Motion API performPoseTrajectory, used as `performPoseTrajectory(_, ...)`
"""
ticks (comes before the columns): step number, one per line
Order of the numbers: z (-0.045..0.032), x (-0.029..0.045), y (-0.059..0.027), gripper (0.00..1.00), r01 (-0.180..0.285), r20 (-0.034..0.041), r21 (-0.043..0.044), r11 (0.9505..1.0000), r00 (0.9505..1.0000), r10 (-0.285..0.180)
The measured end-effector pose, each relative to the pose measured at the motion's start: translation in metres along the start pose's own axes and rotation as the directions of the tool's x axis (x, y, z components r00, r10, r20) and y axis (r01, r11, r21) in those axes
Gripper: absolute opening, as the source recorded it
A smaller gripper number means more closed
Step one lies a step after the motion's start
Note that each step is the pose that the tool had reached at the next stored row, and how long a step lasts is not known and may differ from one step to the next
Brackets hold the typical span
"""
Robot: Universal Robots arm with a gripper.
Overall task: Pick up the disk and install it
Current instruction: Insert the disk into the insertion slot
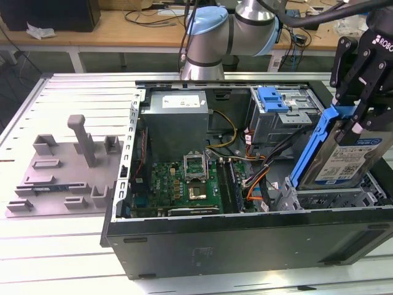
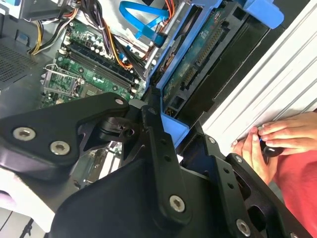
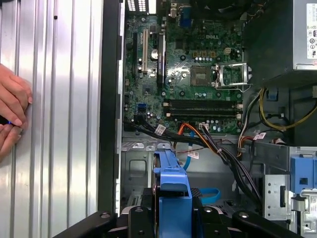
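In the exterior view my gripper (image 1: pixel 357 118) is shut on the disk (image 1: pixel 350 157), a silver drive with a white-and-blue label in a blue carrier frame. The disk hangs steeply tilted over the bay (image 1: pixel 331 200) at the front right corner of the open computer case (image 1: pixel 245 246), its lower edge close to the bay's top. In the second wrist view the disk (image 2: pixel 198 54) shows its green circuit side between my black fingers (image 2: pixel 158 144). The first wrist view has the carrier's blue edge (image 3: pixel 172 188) clamped in the gripper (image 3: pixel 173 215), above the case floor.
Inside the case are the motherboard (image 1: pixel 184 184), a grey box with a white label (image 1: pixel 175 120), a grey cage with a blue latch (image 1: pixel 276 101) and loose cables (image 1: pixel 258 172). A grey fixture plate (image 1: pixel 61 172) lies at the exterior view's left. A person's hand (image 2: pixel 277 139) rests on the table beside the case.
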State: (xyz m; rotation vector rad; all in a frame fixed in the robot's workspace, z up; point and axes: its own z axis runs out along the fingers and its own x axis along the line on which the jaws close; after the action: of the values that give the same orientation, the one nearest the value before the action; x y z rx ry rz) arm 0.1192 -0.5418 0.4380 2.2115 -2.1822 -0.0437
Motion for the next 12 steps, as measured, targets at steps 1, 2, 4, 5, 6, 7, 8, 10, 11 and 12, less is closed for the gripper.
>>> performPoseTrajectory(1,0.0010,0.0000,0.0000,0.36,0.000,0.0000,0.0000,1.0000,1.0000,0.000)
performPoseTrajectory(2,0.0019,0.0001,-0.0001,0.36,0.000,0.0000,0.0000,1.0000,1.0000,0.000)
performPoseTrajectory(4,0.0048,0.0002,-0.0002,0.36,-0.001,0.0001,0.0000,1.0000,1.0000,0.001)
performPoseTrajectory(5,0.0058,0.0002,-0.0002,0.36,-0.001,0.0001,0.0000,1.0000,1.0000,0.001)
performPoseTrajectory(6,0.0067,0.0003,-0.0003,0.36,-0.001,0.0001,0.0000,1.0000,1.0000,0.001)
performPoseTrajectory(7,0.0078,0.0003,-0.0003,0.36,-0.002,0.0001,0.0000,1.0000,1.0000,0.002)
performPoseTrajectory(8,0.0089,0.0003,-0.0004,0.36,-0.002,0.0002,0.0000,1.0000,1.0000,0.002)
performPoseTrajectory(10,0.0110,0.0005,-0.0005,0.36,-0.002,0.0002,0.0000,1.0000,1.0000,0.002)
performPoseTrajectory(11,0.0119,0.0006,-0.0005,0.36,-0.002,0.0002,0.0000,1.0000,1.0000,0.002)
performPoseTrajectory(12,0.0127,0.0007,-0.0005,0.36,-0.002,0.0002,0.0000,1.0000,1.0000,0.002)
